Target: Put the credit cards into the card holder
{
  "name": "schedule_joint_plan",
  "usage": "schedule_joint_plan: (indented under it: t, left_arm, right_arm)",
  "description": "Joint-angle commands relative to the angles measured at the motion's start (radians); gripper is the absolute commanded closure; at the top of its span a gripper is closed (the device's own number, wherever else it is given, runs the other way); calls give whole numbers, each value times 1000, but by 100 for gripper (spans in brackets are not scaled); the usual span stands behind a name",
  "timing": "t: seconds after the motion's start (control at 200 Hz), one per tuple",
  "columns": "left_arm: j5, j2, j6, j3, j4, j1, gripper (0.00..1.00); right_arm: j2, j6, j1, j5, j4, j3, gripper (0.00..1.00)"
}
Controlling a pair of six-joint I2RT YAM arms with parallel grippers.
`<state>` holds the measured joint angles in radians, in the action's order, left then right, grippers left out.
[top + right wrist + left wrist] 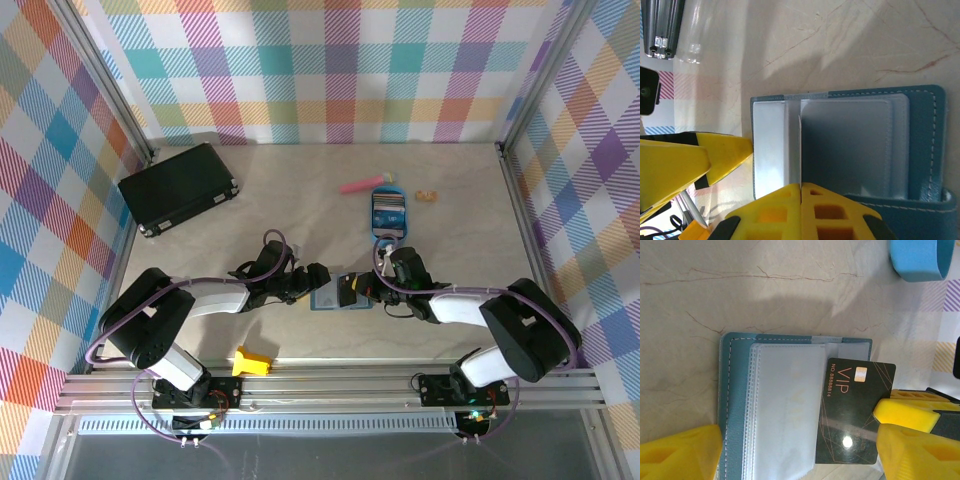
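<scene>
**At table centre: card at the sleeve mouth, holder unpinned**

By the near rail, toward 7 o'clock from the work, a yellow block lies idle.

Mid-table, the holder lies open and flat, its clear sleeves facing up. The left gripper hangs over it with its jaws wide, one finger off each side, gripping nothing. From 3 o'clock the right gripper reaches in, pinched tight on the outer edge of a black VIP card. The card's leading edge sits right at the sleeve opening. I cannot tell whether it has slipped inside or merely rests on top.

Farther back, at 1 o'clock, the blue tray holds more cards, and a black case sits at 10 o'clock.

As I see it, the trouble is the push. Nothing clamps the holder, so a shove toward 9 o'clock could slide it along rather than seat the card. The edge could also ride over the sleeve, or catch and buckle the soft plastic. Held by one thin edge, the card may well pivot in the pinch and jam askew.
</scene>
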<state>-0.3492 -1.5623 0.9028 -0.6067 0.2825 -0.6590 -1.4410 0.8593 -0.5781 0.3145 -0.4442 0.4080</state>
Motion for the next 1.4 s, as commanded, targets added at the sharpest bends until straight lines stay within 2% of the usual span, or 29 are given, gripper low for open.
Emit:
schedule_joint_plan:
  t: [0.0, 0.88, 1.395]
  left_arm:
    - [3, 5, 1, -5, -7, -16, 20]
    - [-6, -5, 9, -1, 17, -18, 20]
    - [-10, -25, 13, -10, 32, -25, 20]
  right_arm:
    - [-6, 13, -10, 14, -41, 22, 100]
    - [-56, 31, -22, 12, -38, 40, 100]
    - [-120, 76, -51, -2, -97, 46, 100]
